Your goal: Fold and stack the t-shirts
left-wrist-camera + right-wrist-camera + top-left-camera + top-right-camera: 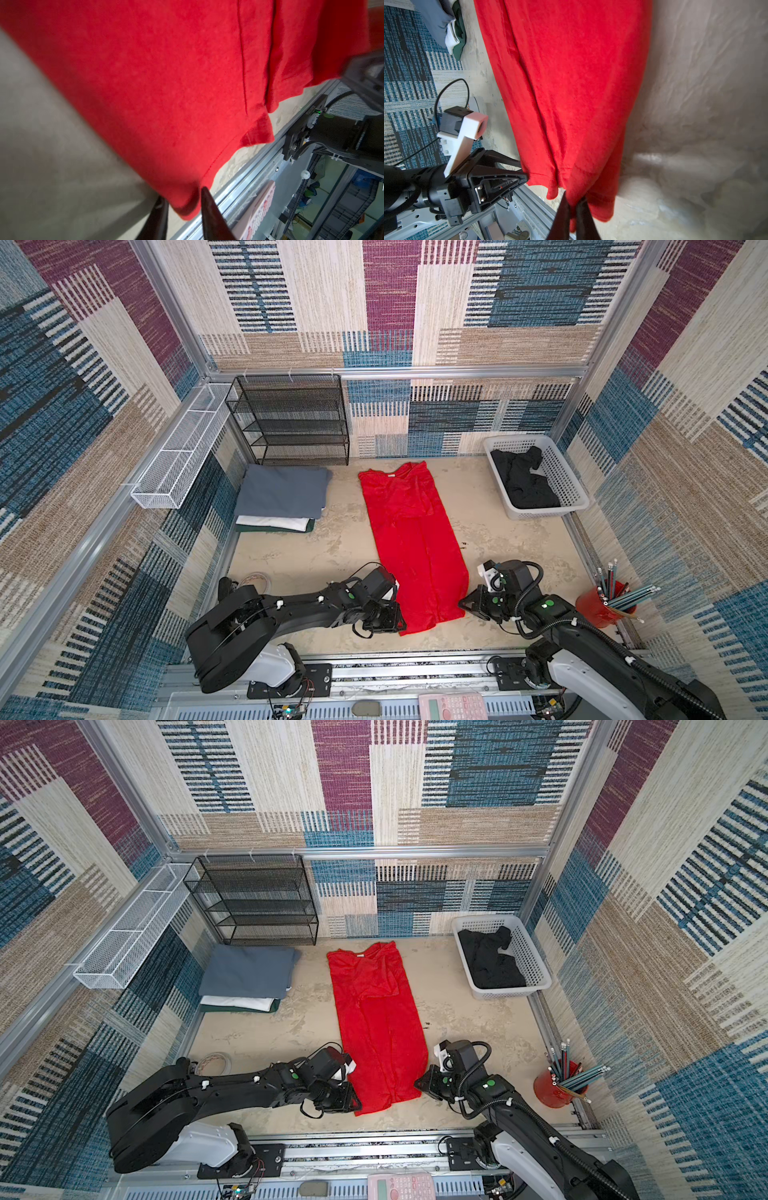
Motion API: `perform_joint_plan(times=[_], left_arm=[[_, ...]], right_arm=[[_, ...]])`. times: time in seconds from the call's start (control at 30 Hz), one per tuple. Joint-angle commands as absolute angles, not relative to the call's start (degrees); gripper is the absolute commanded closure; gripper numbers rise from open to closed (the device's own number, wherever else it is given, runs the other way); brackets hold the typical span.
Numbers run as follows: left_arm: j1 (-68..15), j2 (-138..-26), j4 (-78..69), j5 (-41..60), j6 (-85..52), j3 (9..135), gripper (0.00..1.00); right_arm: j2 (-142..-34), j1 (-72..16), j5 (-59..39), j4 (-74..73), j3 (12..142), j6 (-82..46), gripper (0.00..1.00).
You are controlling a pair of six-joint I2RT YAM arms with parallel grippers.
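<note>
Top views: both grippers' tips are being hidden under their own bodies, at the near hem of the red shirt (415,531), which is lying lengthwise mid-table w/ sides folded in. R wrist view: hem is being pinched tight by the right gripper (574,196). L wrist view: hem corner is being straddled by the left gripper (182,193); fingers cut off, grip can't be told. Neck label (390,475) is being shown in top views only. Grey shirt (282,491) is lying on white shirt (274,522) & green shirt (270,530); black shirt (523,485) is being partly hidden in basket (569,472).
</note>
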State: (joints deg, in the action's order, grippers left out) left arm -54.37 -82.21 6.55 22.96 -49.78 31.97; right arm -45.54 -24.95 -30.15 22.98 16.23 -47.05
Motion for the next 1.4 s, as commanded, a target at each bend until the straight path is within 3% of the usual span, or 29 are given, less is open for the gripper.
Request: perform_joint_plan(times=[0.0,0.13,0.53,1.37], left_arm=[[-55.0,-84.7,8.9,22.6,-49.5,33.2,0.87],[-55.1,-87.6,8.8,24.2,-49.1,34.3,1.0],[-54.0,-80.2,17.2,17.3,-46.7,35.5,1.0],[-50.3,-68.1,18.0,15.6,-43.4,35.1,1.0]], right_arm=[[-45.1,-24.9,-30.2,21.6,16.7,-46.2,0.91],[-44.6,-25.0,-30.5,21.4,16.7,-46.0,0.96],[-44.6,-25.0,-30.4,22.3,17.8,-45.8,1.0],[-43.7,-31.5,-29.7,17.4,19.5,-53.1,1.0]])
